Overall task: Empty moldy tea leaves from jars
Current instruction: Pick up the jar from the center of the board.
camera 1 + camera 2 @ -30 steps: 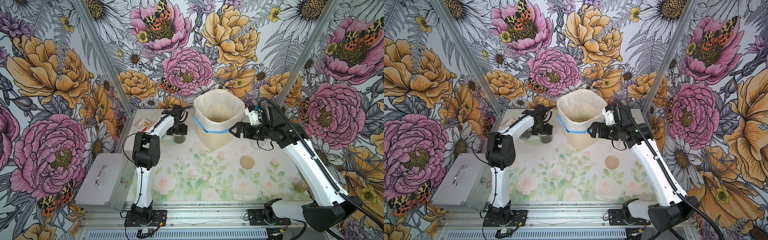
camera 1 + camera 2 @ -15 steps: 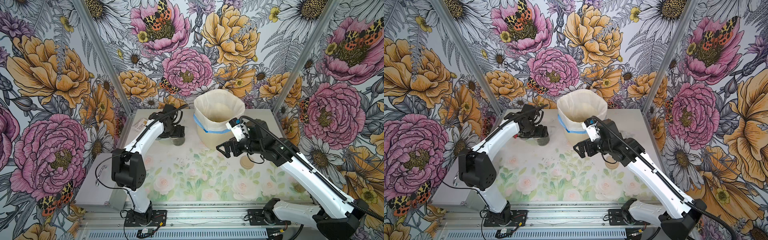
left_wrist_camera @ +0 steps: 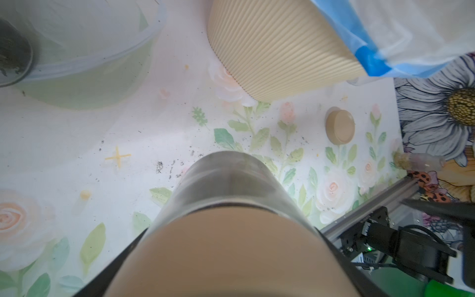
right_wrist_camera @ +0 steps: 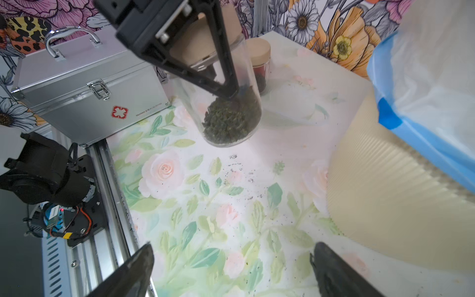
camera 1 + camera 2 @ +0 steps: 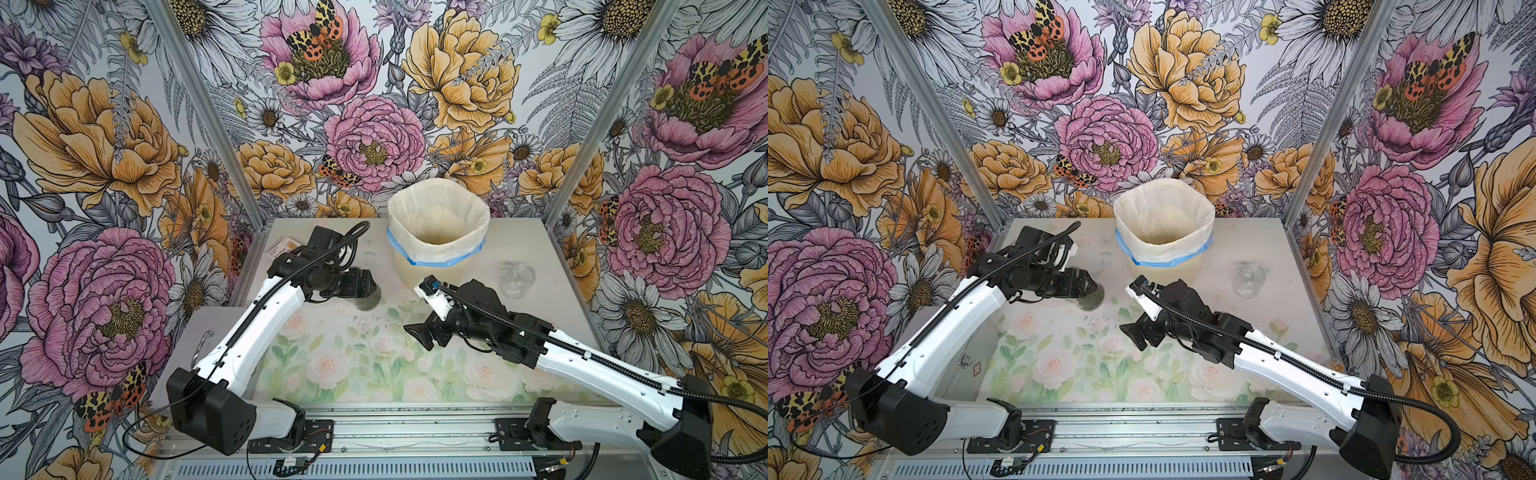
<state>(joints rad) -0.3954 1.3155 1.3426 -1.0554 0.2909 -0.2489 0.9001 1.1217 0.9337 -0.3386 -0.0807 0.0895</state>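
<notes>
Light falls bright and even from above in both top views, sharp throughout, though the frame posts (image 5: 204, 104) lean outward toward the edges; shadows on the surface (image 5: 374, 374) are soft and pale. In the left wrist view the surface bleaches nearly white, and the jar (image 3: 226, 180) and its lid (image 3: 231, 257), close against the lens, are blurred. In the right wrist view the tips of the right hand (image 4: 232, 250) are out of focus and the bag (image 4: 437, 64) glares white.
</notes>
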